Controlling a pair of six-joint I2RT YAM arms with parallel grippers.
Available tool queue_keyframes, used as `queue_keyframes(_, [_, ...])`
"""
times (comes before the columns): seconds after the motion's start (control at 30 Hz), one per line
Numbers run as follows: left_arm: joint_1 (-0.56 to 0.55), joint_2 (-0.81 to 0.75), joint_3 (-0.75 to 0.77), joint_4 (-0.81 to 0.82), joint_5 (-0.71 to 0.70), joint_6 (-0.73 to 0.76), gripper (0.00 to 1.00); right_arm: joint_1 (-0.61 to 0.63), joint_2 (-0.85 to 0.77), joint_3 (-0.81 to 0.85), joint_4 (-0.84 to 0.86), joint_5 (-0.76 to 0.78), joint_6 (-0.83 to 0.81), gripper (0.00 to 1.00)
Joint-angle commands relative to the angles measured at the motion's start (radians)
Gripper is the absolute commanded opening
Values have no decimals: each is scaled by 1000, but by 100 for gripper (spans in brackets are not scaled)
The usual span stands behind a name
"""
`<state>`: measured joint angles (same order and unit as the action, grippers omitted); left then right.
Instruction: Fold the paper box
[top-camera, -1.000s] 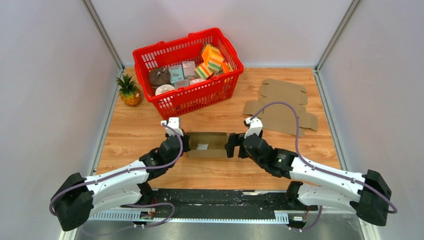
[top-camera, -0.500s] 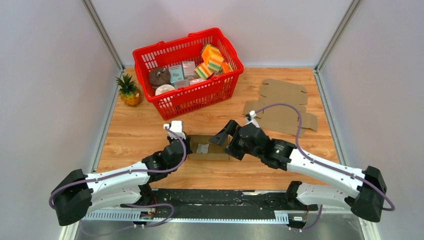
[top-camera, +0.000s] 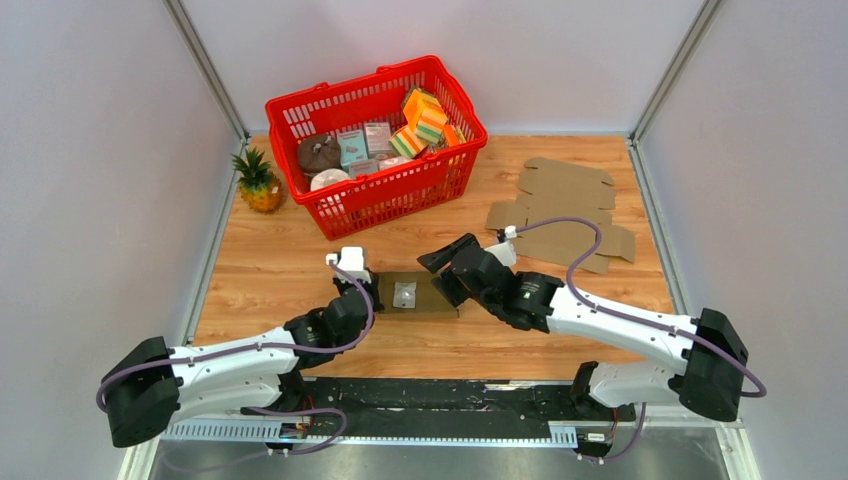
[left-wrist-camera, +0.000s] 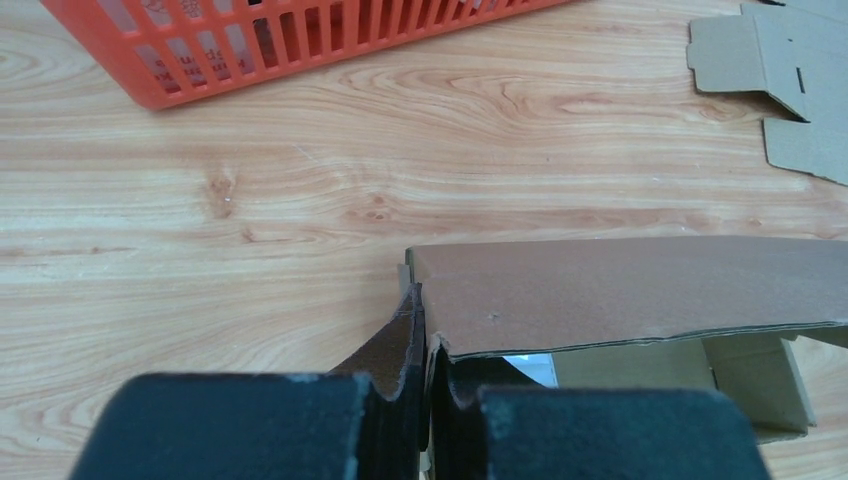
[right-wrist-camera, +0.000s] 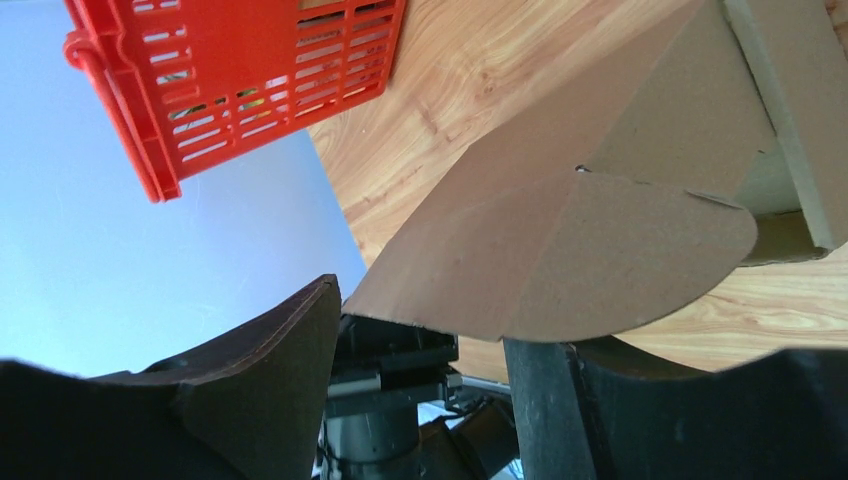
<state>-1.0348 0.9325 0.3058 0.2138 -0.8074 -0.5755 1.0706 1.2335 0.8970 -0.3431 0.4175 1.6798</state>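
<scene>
You're working on a light wooden table with warm grain showing, and plain pale grey walls are boxing it in on three sides. Silver metal posts are running up the back corners. Lighting's looking soft and even, probably coming from overhead.

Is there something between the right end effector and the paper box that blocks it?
Nothing visible blocks it. The right end effector is at the paper box, with a rounded flap between its open fingers. The left end effector grips the opposite edge.
</scene>
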Motion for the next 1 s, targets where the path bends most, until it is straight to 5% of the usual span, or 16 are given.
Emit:
queue_keyframes(0.0, [-22,14,3,48,-62,12,0,-6,47,45,52,75,77,62])
queue_keyframes(0.23, [-39,6,-2,52,-78,14,1,-6,80,-4,131,24,112,37])
queue_keyframes(0.37, [-44,-37,-20,32,-65,-12,21,-6,75,-53,157,-2,113,29])
queue_keyframes(0.43, [-44,-109,-34,-14,-14,-35,37,-6,67,-88,179,-12,112,29])
queue_keyframes(0.57, [-44,-273,-16,-207,134,-93,50,-20,38,-141,190,-32,89,29])
queue_keyframes(0.7, [-44,-522,55,-576,276,-158,51,-43,11,-213,248,-71,57,31])
queue_keyframes(0.8, [-42,-656,104,-690,341,-169,51,-47,0,-243,257,-105,-2,38])
queue_keyframes(0.97, [-41,-550,229,-694,329,-130,50,-55,4,-297,300,-169,-90,49])
